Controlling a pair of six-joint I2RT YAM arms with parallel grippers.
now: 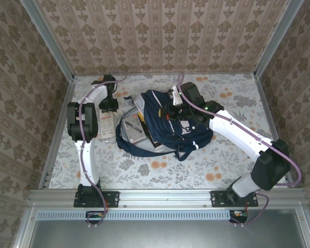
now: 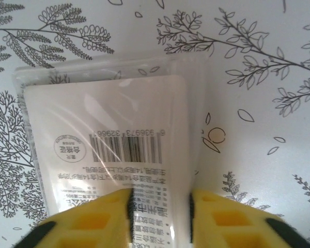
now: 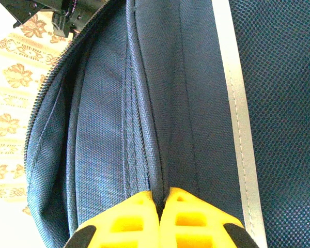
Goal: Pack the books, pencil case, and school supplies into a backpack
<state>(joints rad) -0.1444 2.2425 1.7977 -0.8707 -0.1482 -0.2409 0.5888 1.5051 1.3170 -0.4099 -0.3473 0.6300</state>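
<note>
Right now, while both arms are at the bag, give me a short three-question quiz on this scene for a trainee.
1. True or false: the right tool is pinched shut on a fold of the backpack.
2. What lies directly under the left tool? A) a white packet with a barcode; B) a tan pouch; C) an orange book.
3. In the top view, on which side of the backpack does the white packet lie, the robot's left or right?

Key: 1 true; 2 A; 3 left.
</note>
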